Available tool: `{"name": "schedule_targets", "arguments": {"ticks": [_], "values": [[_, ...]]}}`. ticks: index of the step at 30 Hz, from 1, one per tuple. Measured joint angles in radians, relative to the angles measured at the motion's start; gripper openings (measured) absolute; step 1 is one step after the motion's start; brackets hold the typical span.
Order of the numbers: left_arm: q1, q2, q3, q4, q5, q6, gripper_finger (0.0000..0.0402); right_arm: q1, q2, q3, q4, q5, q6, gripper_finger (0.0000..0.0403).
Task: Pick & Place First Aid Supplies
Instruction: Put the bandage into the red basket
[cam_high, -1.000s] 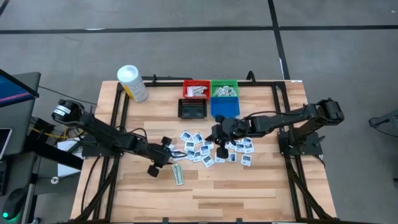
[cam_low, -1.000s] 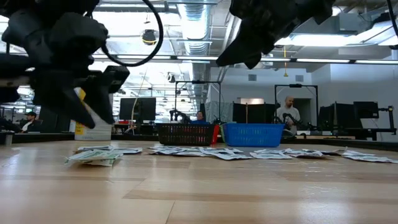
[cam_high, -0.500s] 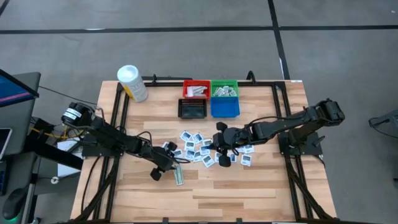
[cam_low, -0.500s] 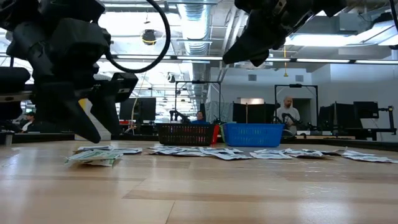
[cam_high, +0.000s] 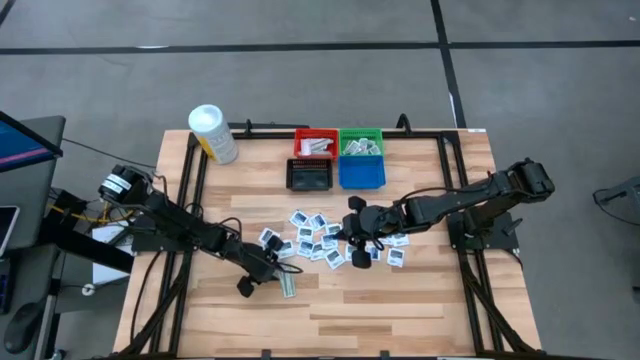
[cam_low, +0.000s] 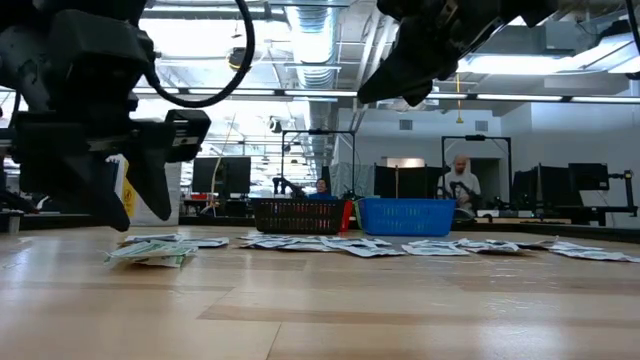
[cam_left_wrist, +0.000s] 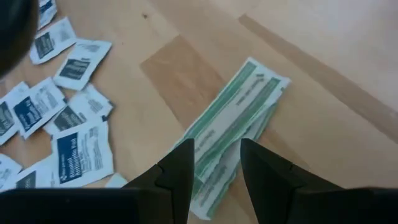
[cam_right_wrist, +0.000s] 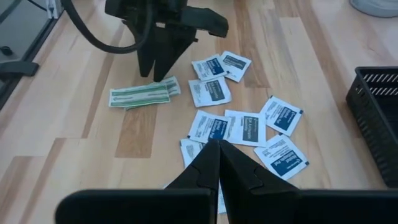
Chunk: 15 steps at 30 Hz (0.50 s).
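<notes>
Wooden table lies bare beyond green strips (left end effector straddles them).

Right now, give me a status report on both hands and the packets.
Left hand open above green strips, not gripping. Right hand shut, empty, over square packets. Nothing in the way.

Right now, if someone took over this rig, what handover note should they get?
Left gripper: jaws open, empty, poised over the green-white strips.
Right gripper: jaws shut, empty, above the square white packets scattered mid-table.
Done: some supplies already lie in the red bin and green bin.
Left: the strips and all the scattered packets.
</notes>
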Motion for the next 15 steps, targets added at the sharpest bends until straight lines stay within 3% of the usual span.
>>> {"name": "schedule_targets", "arguments": {"ticks": [15], "values": [[0.014, 0.070, 0.000, 0.028, 0.002, 0.000, 0.0132, 0.000, 0.000, 0.000, -0.012, 0.006, 0.008, 0.0001]]}}
